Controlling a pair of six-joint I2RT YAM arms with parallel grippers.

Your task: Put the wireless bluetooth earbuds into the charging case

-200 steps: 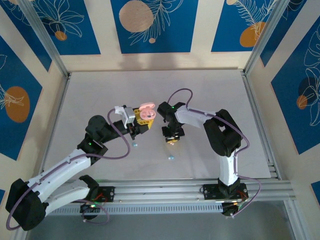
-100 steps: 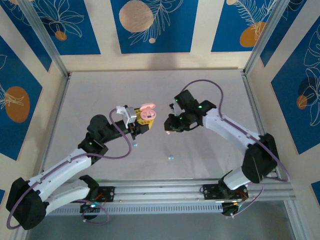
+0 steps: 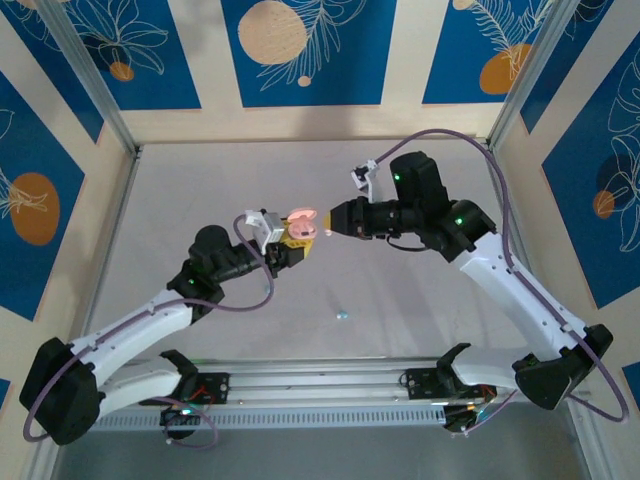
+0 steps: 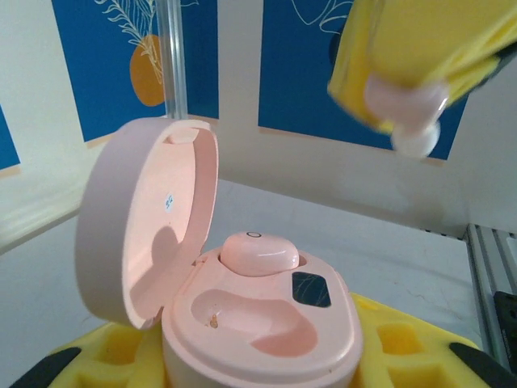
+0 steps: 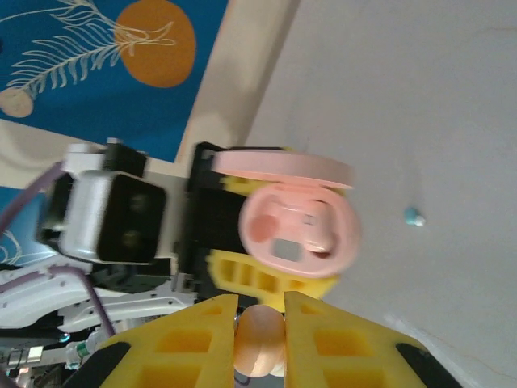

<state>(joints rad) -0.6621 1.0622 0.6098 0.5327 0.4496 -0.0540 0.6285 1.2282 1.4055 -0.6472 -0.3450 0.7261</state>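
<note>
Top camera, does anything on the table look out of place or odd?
A tiny light-blue earbud lies loose on the table, apart from the open pink case in the left gripper. The right gripper holds a pink earbud. Nothing looks spilled or damaged.

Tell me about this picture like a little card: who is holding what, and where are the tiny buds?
left gripper: shut on the pink case
pink case: lid open
seated earbud: pink, sitting in one slot of the case
empty slot: next to it, nothing inside
right gripper: shut on the held earbud, pink, close to the case but not touching it
blue earbud: lying loose on the table
left to do: held earbud not yet in the empty slot
</note>
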